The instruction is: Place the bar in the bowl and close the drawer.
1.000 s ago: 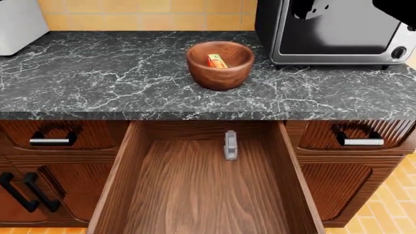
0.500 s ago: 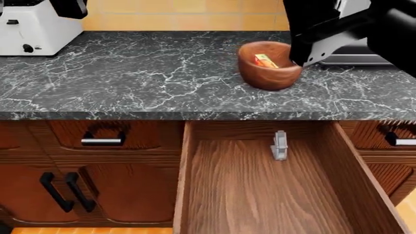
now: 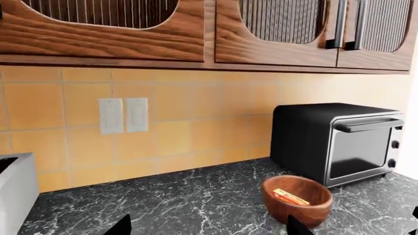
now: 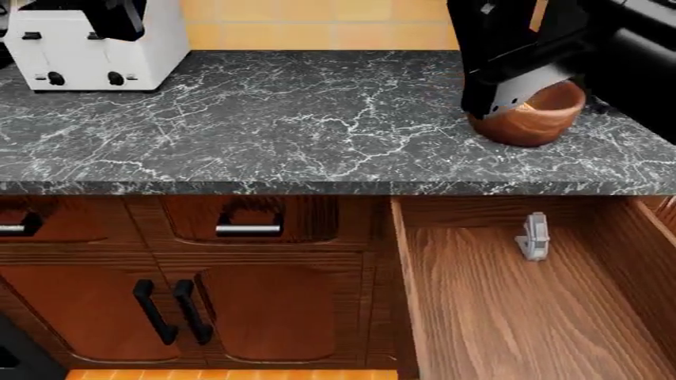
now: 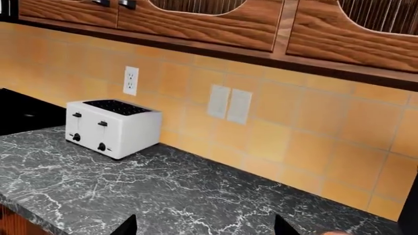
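Observation:
The reddish-brown wooden bowl [image 3: 297, 199] stands on the black marble counter, and the yellow-orange bar [image 3: 290, 197] lies inside it. From the head the bowl [image 4: 533, 117] sits at the right, half hidden behind my black right arm [image 4: 518, 47], and the bar is hidden. Below it the wide wood-grain drawer [image 4: 407, 277] is pulled out. My left gripper [image 3: 209, 230] is open over bare counter, left of the bowl and apart from it. My right gripper [image 5: 205, 229] is open too, above bare counter, holding nothing.
A small grey metal piece [image 4: 533, 236] lies at the back of the drawer. A white toaster [image 4: 100, 47] stands back left, a black toaster oven [image 3: 339, 142] behind the bowl. A shut drawer with a silver handle [image 4: 248, 229] and doors with black handles [image 4: 169, 309] are left.
The head view has swung left: bowl and drawer slid from the middle to the right and the white toaster came in. My right arm now covers part of the bowl.

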